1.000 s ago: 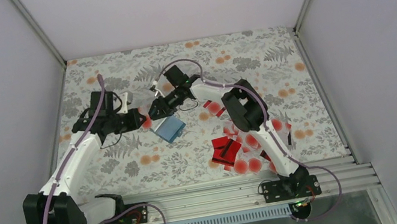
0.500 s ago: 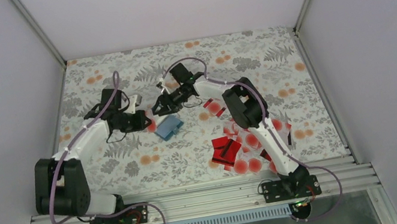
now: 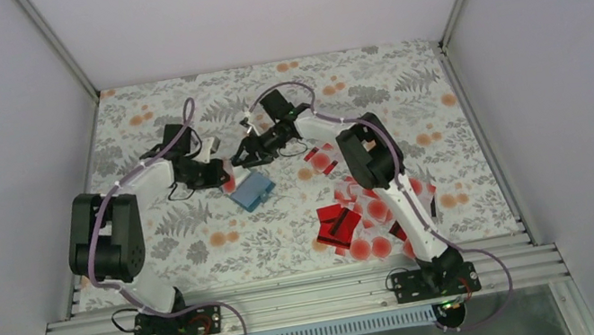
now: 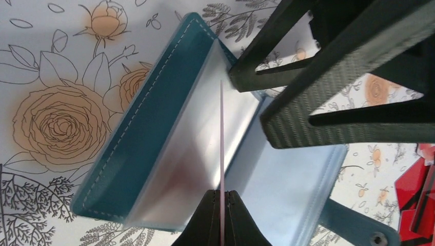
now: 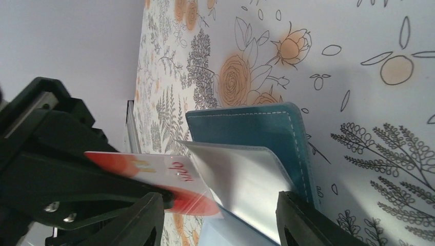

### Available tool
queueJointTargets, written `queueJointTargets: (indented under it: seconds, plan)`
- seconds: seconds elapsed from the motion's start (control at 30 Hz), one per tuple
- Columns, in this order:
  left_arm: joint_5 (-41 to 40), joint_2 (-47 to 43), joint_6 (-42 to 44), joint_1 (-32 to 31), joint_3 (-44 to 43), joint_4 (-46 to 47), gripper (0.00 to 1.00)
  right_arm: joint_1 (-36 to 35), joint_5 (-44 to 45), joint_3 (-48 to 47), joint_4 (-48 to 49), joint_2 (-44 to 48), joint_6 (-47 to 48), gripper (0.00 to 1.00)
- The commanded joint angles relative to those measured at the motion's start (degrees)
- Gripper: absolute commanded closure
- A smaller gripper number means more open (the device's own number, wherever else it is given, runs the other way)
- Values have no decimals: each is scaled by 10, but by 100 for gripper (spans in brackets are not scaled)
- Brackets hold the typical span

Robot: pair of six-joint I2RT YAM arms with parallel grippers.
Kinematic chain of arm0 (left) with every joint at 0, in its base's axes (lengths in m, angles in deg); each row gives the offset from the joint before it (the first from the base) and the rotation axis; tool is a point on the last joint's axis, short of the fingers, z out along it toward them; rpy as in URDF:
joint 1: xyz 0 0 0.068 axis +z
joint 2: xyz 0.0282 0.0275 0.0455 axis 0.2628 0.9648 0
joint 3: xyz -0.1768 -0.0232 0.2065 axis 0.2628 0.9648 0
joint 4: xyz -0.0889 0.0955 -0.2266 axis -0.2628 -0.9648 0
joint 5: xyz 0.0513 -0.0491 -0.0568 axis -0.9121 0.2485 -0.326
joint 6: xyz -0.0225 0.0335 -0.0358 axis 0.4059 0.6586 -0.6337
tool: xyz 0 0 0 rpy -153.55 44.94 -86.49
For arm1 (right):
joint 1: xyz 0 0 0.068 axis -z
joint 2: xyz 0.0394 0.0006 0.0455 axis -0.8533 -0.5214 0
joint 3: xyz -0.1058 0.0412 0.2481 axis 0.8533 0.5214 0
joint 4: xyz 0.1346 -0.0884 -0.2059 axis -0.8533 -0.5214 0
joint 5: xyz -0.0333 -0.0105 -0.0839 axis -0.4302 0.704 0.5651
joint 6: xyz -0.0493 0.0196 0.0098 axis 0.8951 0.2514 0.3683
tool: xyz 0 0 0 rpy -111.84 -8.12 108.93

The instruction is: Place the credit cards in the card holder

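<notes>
The table [image 3: 412, 112], covered with a flowered cloth, is closed by pale walls on three sides. The biggest change is in the left arm [image 3: 109, 235]: a second ago its elbow lay low near the front rail, and now it stands folded up and closer to the middle, so the left gripper [image 4: 221, 200] has travelled to the right, up to the card holder [image 3: 250, 192].

The right gripper [image 5: 220, 202] has drawn back only a little and waits at the far side of the holder with its jaws apart. One finger touches the holder's clear pocket. I judge that it steadies the holder and does not grip it.

The pile of credit cards [image 3: 356, 217] lies well apart, at the right front. The holder lies open in the middle of the table, about where it was.

The left gripper is clamped on one pale card [image 5: 154, 166] with a red dot. This card stands on edge, its front edge over the clear pocket, so I think the insertion is about to begin. There is little room, because the right fingers are just beside the card's path. The cloth left of the holder is free for backing out.
</notes>
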Motion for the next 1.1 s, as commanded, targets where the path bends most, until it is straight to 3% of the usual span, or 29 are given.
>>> queueJointTargets:
  seconds: [0.0,0.23,0.43,0.67,0.83,1.07]
  plan:
    - [-4,16,18,-1,-10,23,98,-2,-14,4,-8,-4,11,44]
    - [8,16,8,-3,7,34,98,6,-4,1,-26,13,19,44]
    - [10,5,-25,-10,24,33,98,24,75,-2,-104,75,47,44]
    - [0,7,-46,-36,32,20,98,33,66,159,-113,216,60,42]
    - [-5,-6,-88,-44,36,3,98,38,117,260,-152,302,94,42]
    - [30,6,-85,-57,41,21,98,42,109,387,-83,370,54,42]
